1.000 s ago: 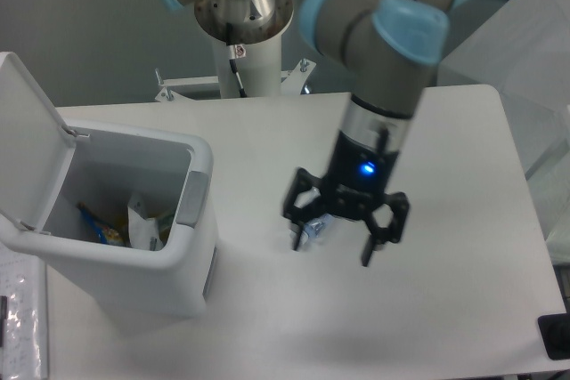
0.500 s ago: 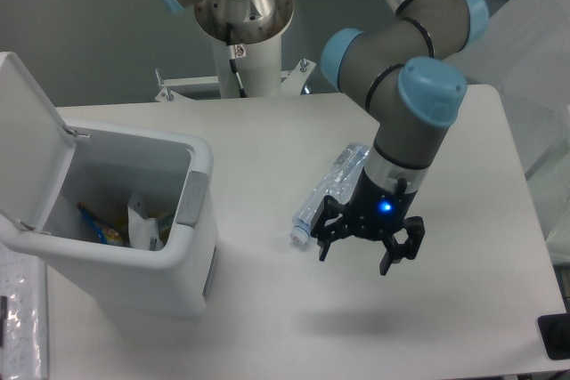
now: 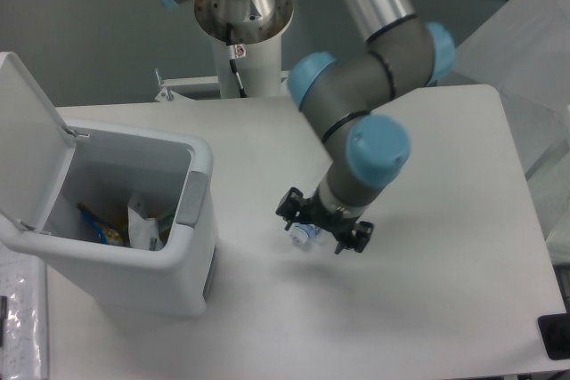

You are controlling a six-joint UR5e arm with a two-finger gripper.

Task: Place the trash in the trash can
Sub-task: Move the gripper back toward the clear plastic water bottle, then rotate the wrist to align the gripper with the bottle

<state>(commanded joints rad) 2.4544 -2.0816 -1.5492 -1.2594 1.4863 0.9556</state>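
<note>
Gripper [image 3: 323,222] spread wide, coming down over the capped end of the bottle [image 3: 304,235] on the table [image 3: 445,291]; nothing clamped yet. Grasp step, I judge. Next: close, lift, carry toward 9 o'clock over the open trash can [image 3: 198,186]; tissue [image 3: 141,224] inside.

- The trash can [image 3: 191,246] sits on the table [image 3: 445,309] at the 9 o'clock side, lid up.
- A tissue wad [image 3: 142,227] lies inside it.
- The bottle [image 3: 305,235] lies near the middle, at 3 o'clock from the can.
- The gripper [image 3: 322,226] is right over the bottle.
</note>
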